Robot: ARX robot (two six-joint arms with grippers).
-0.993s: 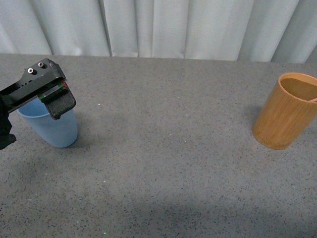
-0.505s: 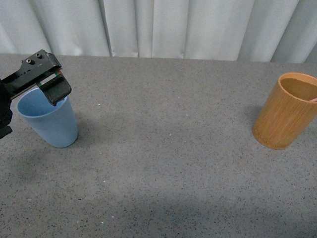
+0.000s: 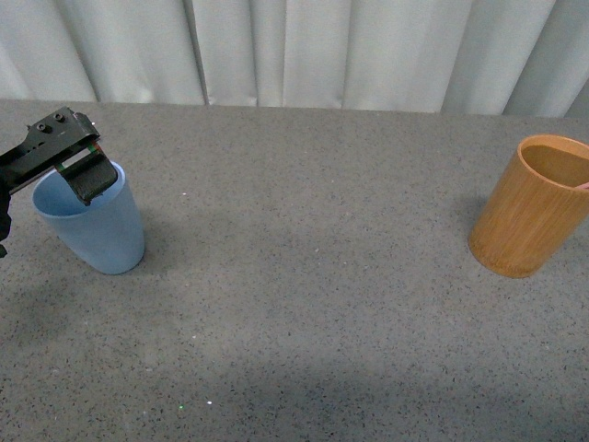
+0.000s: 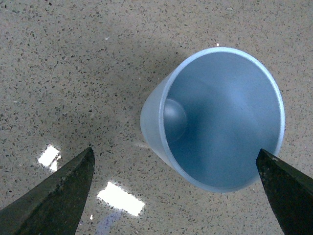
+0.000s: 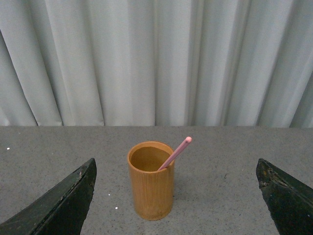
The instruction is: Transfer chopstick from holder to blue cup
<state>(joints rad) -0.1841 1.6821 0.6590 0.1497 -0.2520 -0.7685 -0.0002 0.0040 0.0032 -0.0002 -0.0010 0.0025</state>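
Note:
The blue cup stands upright at the left of the table. In the left wrist view the blue cup shows from above with nothing inside. My left gripper hovers over its rim, open and empty; in its own view the left gripper has its jaws wide apart. The holder stands at the far right, with a chopstick tip at its rim. In the right wrist view one pink chopstick leans in the holder. My right gripper is open, well back from it.
A grey speckled table carries both containers far apart. A white curtain hangs along the table's far edge. The holder sits close to the right border of the front view.
My left gripper has moved left and slightly down over the blue cup. The cup, the holder and the chopstick have not moved.

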